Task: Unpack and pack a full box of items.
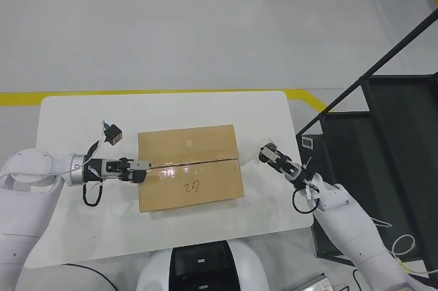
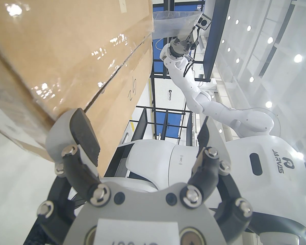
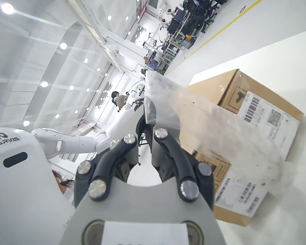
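A closed brown cardboard box (image 1: 190, 167) lies mid-table, its top seam covered with glossy clear tape. My left gripper (image 1: 140, 166) is at the seam on the box's left end. In the left wrist view the left gripper (image 2: 140, 126) is open, and one finger pad (image 2: 83, 133) rests against the box (image 2: 66, 39) edge at the seam. My right gripper (image 1: 266, 153) hovers just off the box's right end. There the right gripper (image 3: 148, 126) is shut on a strip of clear tape (image 3: 206, 128) that runs down to the labelled end of the box (image 3: 257, 128).
The small black object (image 1: 114, 133) behind the left gripper is its wrist camera. A black metal rack (image 1: 393, 145) stands off the table's right edge. Bare table lies behind and in front of the box.
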Controlling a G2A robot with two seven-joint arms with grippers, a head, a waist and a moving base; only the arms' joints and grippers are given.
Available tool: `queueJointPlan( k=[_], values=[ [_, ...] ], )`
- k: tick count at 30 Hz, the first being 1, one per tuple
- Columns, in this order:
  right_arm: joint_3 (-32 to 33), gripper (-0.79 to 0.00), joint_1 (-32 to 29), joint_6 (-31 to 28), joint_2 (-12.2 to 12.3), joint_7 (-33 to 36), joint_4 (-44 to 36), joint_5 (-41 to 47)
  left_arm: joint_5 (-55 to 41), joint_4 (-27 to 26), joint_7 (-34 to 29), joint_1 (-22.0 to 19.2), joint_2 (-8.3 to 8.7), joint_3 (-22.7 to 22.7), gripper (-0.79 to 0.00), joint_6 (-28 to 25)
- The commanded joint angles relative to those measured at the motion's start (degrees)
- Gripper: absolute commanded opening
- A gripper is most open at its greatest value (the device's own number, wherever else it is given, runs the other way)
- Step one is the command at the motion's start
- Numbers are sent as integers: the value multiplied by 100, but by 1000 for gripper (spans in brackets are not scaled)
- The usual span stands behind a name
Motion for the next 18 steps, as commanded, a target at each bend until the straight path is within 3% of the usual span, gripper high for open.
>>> queueJointPlan(
  k=[1,18],
  values=[
    [-71,-785,50,62,-12,61,4,-8,34,2,13,-9,0,26,0,33],
    [-988,-785,824,1065,-214,441,-154,-1264,102,-2,54,-127,-18,223,0,98]
  ],
)
